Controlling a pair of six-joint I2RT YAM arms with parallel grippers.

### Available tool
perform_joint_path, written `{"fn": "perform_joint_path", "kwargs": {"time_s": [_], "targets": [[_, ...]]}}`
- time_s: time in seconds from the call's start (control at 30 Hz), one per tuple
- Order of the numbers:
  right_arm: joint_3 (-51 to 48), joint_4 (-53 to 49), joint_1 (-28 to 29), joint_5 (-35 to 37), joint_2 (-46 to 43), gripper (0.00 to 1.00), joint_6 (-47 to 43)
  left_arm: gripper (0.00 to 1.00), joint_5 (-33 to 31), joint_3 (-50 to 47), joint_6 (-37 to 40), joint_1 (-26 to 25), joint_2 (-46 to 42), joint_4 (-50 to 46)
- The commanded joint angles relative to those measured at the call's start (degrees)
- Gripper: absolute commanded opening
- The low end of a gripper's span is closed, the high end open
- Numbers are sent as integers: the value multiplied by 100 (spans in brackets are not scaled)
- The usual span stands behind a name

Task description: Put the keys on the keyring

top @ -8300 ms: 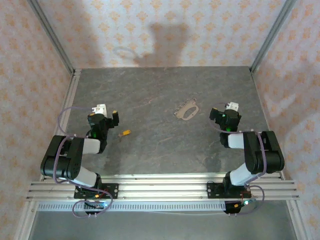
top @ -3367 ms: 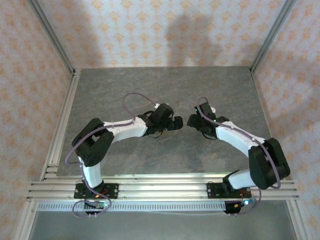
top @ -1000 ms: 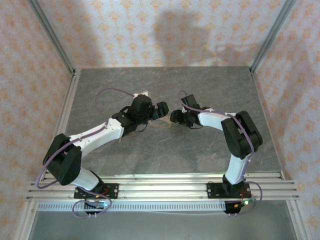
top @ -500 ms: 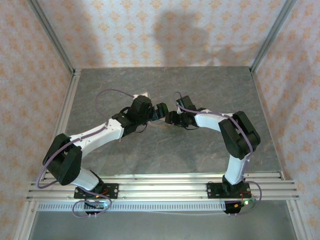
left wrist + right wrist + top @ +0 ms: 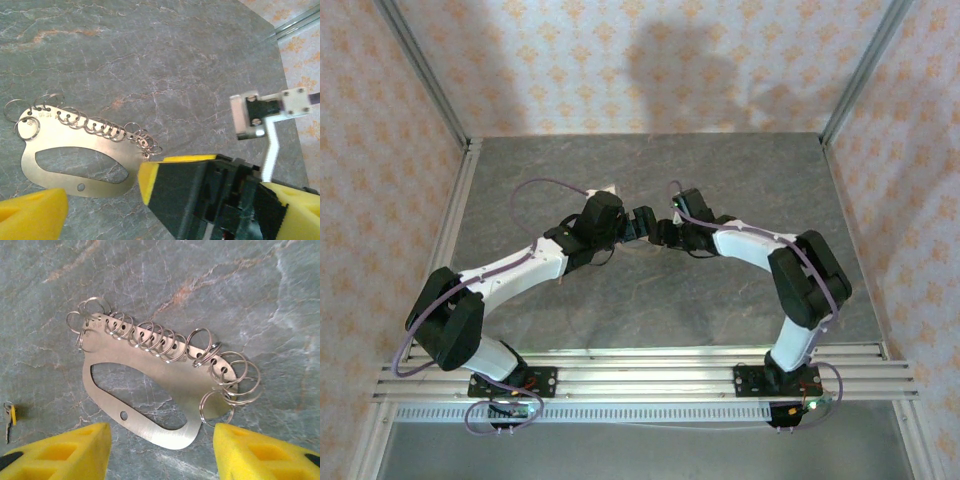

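Here the keyring [image 5: 172,371] is a flat metal plate with a long curved cutout, lying flat on the grey stone-patterned table [image 5: 720,170]. A row of small holes runs along one edge of the plate, and thin split rings [image 5: 202,347] hang through them, overlapping and bunched thickest at the two ends.

The right gripper [image 5: 165,442] hangs just above the plate with its yellow fingers well apart and nothing between the pads; the plate's solid lower edge lies in the gap. One tiny key [image 5: 9,419], with a yellow head on its own small ring, lies on the table apart from the plate, beside that gripper's finger.

The left gripper [image 5: 642,222] faces the right one nose to nose near the table's middle, its jaws spread wide and empty. From the left wrist, the keyring [image 5: 85,142] lies just ahead.
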Motion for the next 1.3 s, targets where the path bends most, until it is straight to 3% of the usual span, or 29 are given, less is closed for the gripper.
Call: {"fn": "perform_joint_path", "kwargs": {"time_s": [0.0, 0.33, 0.63, 1.03, 1.27], "targets": [[130, -536, -4, 552, -81, 55, -328, 97, -153, -51, 130, 28, -115, 6], [538, -1305, 5, 1369, 248, 48, -572, 97, -285, -277, 215, 124, -363, -104], [783, -1369, 13, 1334, 650, 39, -599, 97, -338, -478, 219, 194, -572, -113], [1074, -1472, 3, 1928, 776, 37, -577, 97, -329, -558, 217, 204, -613, -93], [537, -1041, 48, 1446, 206, 39, -607, 97, -356, -598, 227, 230, -608, -52]]}}
